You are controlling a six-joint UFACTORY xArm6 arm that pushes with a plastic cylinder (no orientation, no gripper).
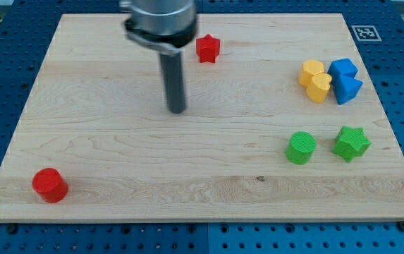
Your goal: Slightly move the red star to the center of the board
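The red star [207, 48] lies near the view's top, a little right of the middle of the wooden board [117, 169]. My tip [178, 110] rests on the board below and to the left of the red star, clearly apart from it. The rod rises from the tip to the arm's grey end at the view's top.
A red cylinder [50, 185] sits at the bottom left. At the right stand a yellow hexagon [311, 71], a yellow heart [320, 87], two blue blocks [344, 79], a green cylinder [301, 147] and a green star [351, 143]. A marker tag [363, 32] is at the top right corner.
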